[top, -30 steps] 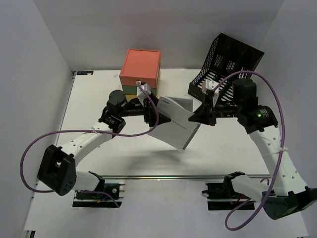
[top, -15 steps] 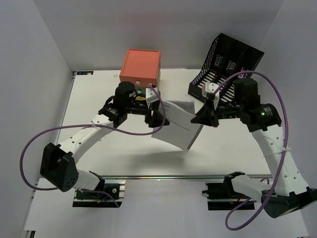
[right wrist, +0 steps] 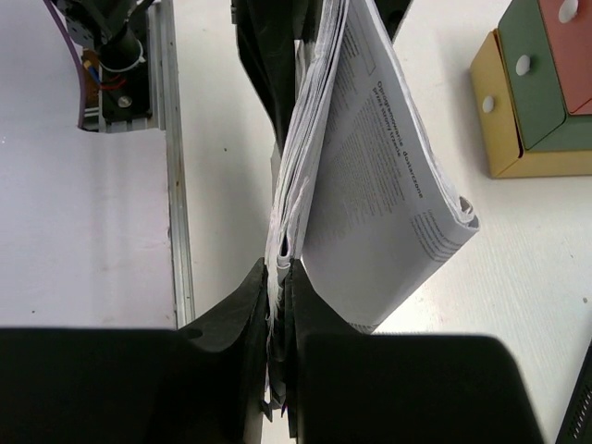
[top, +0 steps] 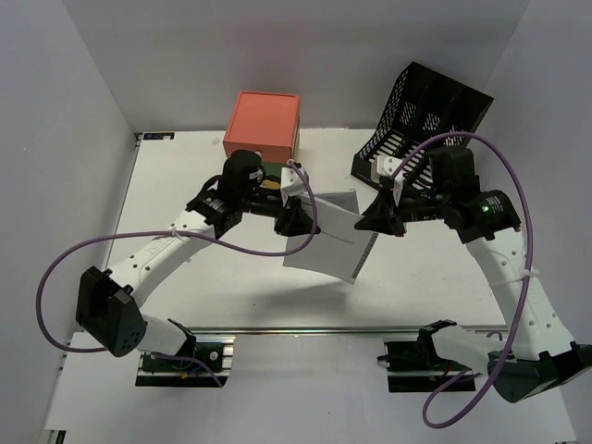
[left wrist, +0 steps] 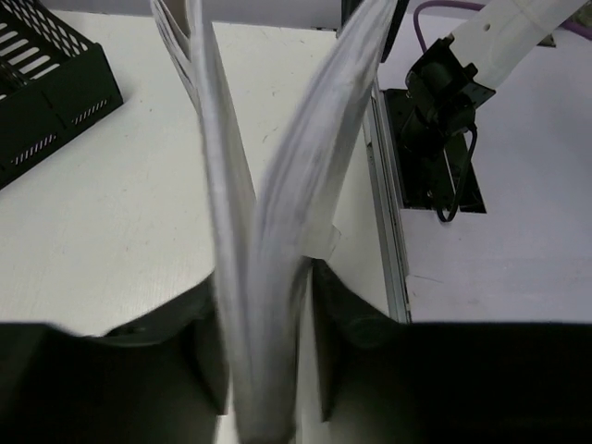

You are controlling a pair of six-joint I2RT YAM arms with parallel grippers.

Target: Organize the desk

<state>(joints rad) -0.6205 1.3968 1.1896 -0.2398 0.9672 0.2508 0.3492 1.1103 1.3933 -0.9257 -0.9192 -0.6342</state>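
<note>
White and wide, the desk (top: 157, 203) spreads under both arms, with its metal rail (top: 324, 329) along the near edge. Above its middle, clear of the surface and casting a shadow on it, hangs a sheaf of printed papers (top: 331, 242).

A second ago the left arm was only reaching for the sheaf's left edge. It has since swung in and turned its wrist, and the left gripper (top: 298, 222) is now closing on that edge. Its wrist camera shows the pages between the two fingers. The right gripper (top: 377, 220) pinches the opposite, right-hand edge firmly, so the papers hang from it between the two arms and sag a little toward the near side.

To my eye that makes this a shared carry or a hand-over, and the right arm could not yet let go without the sheaf dropping. The black mesh file rack (top: 425, 111) sits at the far right, just beyond the right arm, and looks the likely home for the papers. The orange-topped drawer box (top: 263, 125) stands at the far edge, behind the left arm.
</note>
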